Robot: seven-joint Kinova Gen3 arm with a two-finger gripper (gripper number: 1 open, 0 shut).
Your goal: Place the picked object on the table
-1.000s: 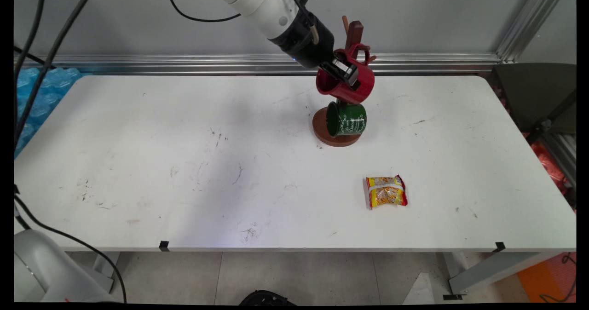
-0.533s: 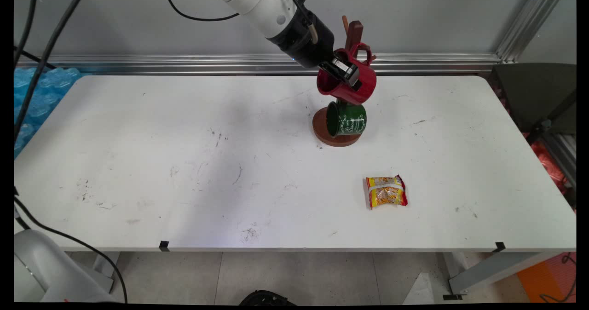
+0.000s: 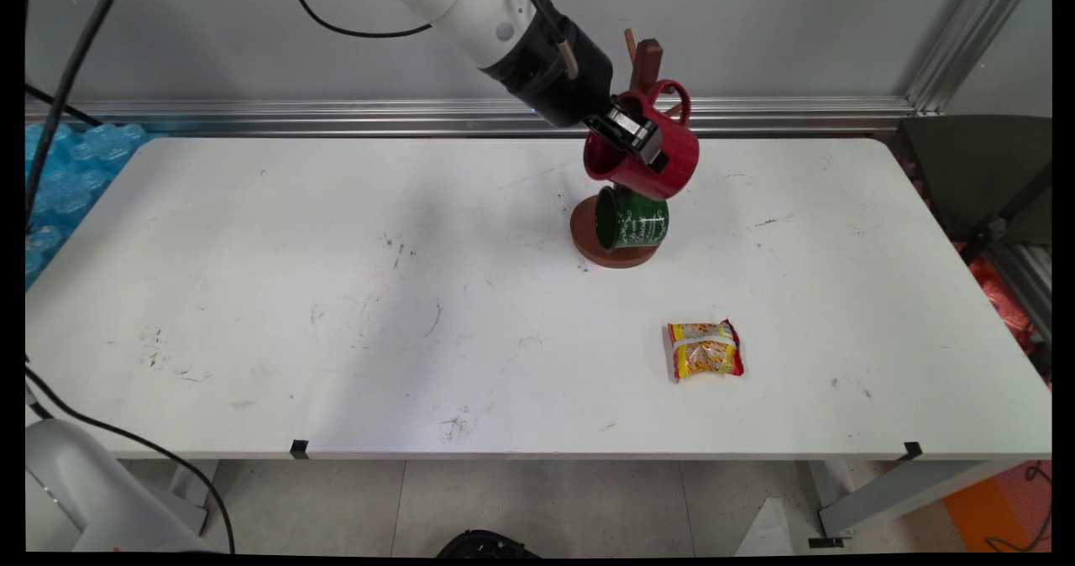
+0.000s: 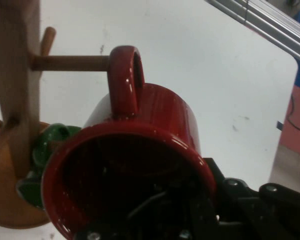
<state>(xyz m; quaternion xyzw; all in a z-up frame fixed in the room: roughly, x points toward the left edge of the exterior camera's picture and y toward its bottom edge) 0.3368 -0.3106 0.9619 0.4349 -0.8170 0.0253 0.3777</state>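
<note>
My gripper (image 3: 634,139) is shut on the rim of a red mug (image 3: 648,159), one finger inside and one outside. I hold the mug tilted in the air beside the wooden mug tree (image 3: 645,55), above a green mug (image 3: 631,218) that hangs low on the tree over its round base (image 3: 588,243). In the hand view the red mug (image 4: 140,165) fills the frame, and its handle (image 4: 125,80) sits just off the tip of a wooden peg (image 4: 70,63). The tree's post (image 4: 15,85) stands at the left, with the green mug (image 4: 45,150) behind it.
A yellow and red snack packet (image 3: 705,350) lies on the white table (image 3: 336,297), nearer the front edge to the right. Blue packaging (image 3: 67,171) lies off the table's left end. A metal rail (image 3: 336,112) runs along the wall.
The gripper with the red mug has shifted a little to the right and up, so the handle now stands clear to the right of the tree's post.
</note>
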